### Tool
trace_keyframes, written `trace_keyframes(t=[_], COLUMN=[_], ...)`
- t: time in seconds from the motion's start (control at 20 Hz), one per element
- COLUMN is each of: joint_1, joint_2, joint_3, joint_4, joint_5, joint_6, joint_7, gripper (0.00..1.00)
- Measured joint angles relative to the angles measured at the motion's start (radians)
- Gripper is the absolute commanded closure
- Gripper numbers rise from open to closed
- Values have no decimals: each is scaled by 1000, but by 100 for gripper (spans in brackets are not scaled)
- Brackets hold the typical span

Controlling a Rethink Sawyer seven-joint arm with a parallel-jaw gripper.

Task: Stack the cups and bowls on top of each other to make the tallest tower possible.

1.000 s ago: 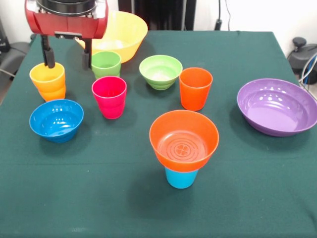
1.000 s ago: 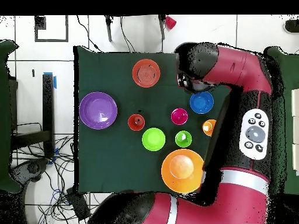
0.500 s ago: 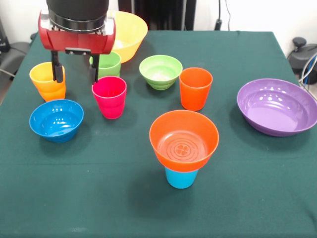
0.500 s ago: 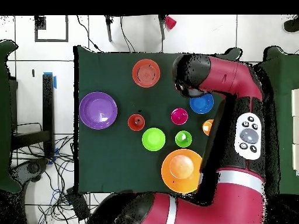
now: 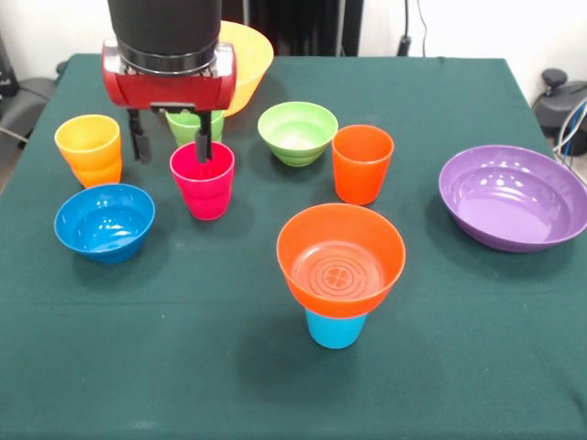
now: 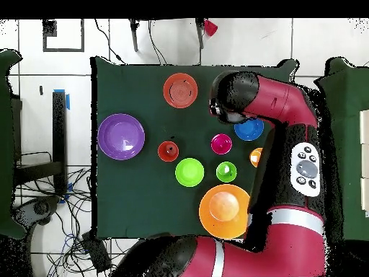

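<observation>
step: lining up on magenta cup (image 5: 202, 179) | my gripper (image 5: 171, 147) empty, fingers spread, both still short of it | tower (image 5: 339, 270): orange bowl on light blue cup, well apart | next: centre, descend, clamp

The arm (image 6: 288, 130) is glossy red with black joints. A grey oval button panel (image 6: 308, 168) sits on one link. The wrist is a black cylinder above a red block carrying two thin black jaws.

Green-clothed table (image 5: 477, 367) with scattered cups (image 5: 362, 163) and bowls (image 5: 512, 195), one orange bowl (image 5: 340, 259) atop a blue cup (image 5: 335, 330).
</observation>
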Motion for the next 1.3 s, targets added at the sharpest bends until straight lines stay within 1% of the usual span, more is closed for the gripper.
trace_keyframes(t=[0.2,0.4,0.7,1.3], joint_1=[5,23,39,38], joint_2=[4,4,-5,-24], joint_3=[1,0,0,0], joint_4=[16,24,33,83], joint_5=[4,4,5,11], joint_6=[-27,-65,-70,-106], joint_7=[0,0,0,0], gripper=[0,0,0,0])
